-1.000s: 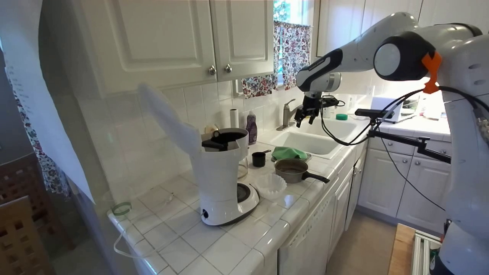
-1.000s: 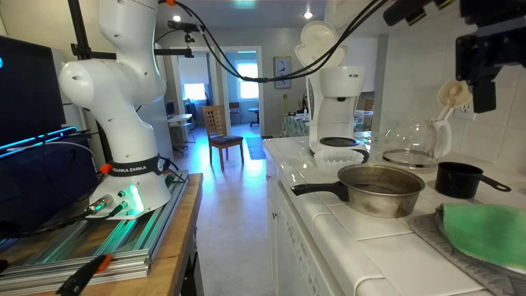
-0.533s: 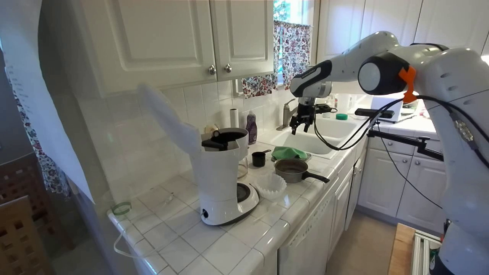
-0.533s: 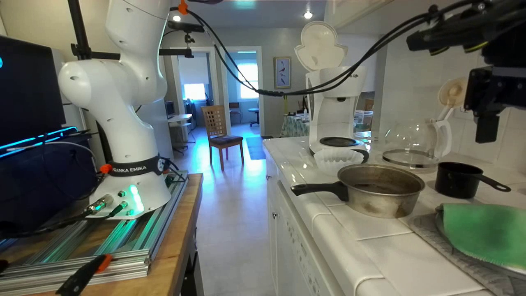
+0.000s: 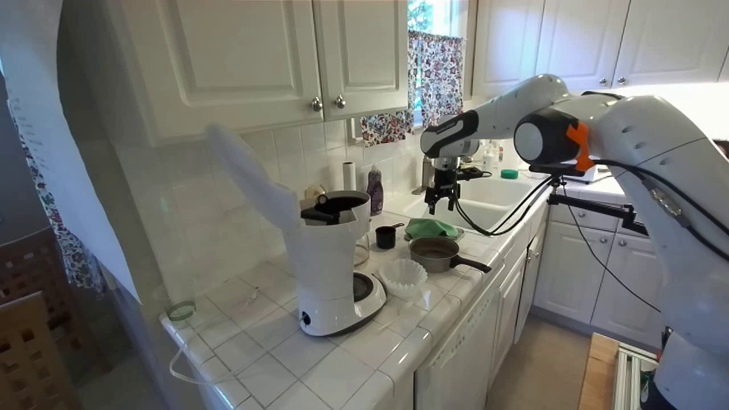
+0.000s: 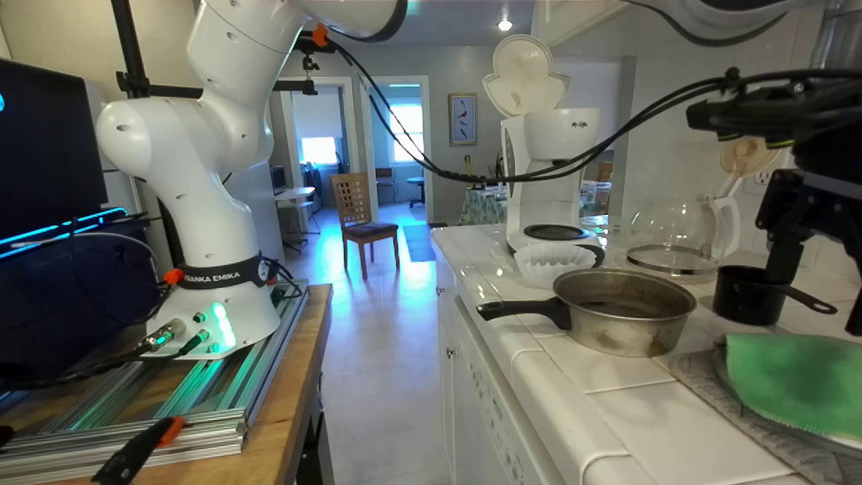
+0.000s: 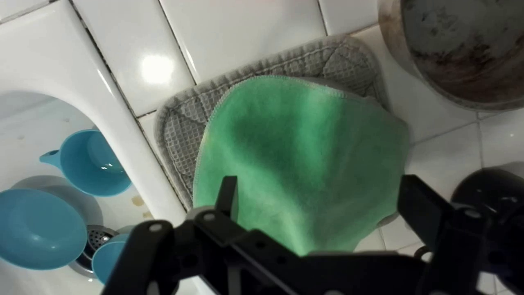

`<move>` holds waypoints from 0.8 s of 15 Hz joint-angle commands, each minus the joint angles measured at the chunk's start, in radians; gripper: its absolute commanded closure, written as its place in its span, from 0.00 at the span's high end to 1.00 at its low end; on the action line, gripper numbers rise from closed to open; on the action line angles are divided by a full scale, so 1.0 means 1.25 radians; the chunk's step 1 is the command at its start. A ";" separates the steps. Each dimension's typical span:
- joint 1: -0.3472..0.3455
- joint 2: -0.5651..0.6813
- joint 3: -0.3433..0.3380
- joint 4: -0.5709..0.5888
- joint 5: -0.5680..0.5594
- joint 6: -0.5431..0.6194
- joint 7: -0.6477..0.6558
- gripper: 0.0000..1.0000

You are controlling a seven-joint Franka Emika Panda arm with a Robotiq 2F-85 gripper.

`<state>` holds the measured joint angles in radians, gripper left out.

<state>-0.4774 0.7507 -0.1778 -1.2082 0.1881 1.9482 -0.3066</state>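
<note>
White and tiled, the worktop (image 7: 245,32) gleamed, and beside the sink (image 7: 110,119) we spotted the green cloth (image 7: 266,164), draped over a grey quilted mat (image 7: 184,133). Above it hung the gripper (image 7: 319,196), jaws wide apart, holding nothing! Soft and light, that cloth looked (a floppy customer, we judged), best pinched at a raised fold. A blue bowl (image 7: 41,229) and a blue cup (image 7: 96,164) sat in the sink; the saucepan (image 6: 623,331) showed stains inside, and we couldn't see what the black cup (image 5: 385,239) held.

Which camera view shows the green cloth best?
The wrist view: the green cloth appears large from above, partly behind the gripper. In an exterior view it looks small; in an exterior view the picture's edge cuts it.
</note>
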 commanded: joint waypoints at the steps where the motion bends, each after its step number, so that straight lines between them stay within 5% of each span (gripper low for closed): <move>1: -0.001 0.075 0.004 0.104 -0.030 -0.035 0.050 1.00; 12: 0.011 0.157 -0.005 0.194 -0.027 -0.050 0.056 1.00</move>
<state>-0.4722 0.9039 -0.1751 -1.0334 0.1710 1.9104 -0.2583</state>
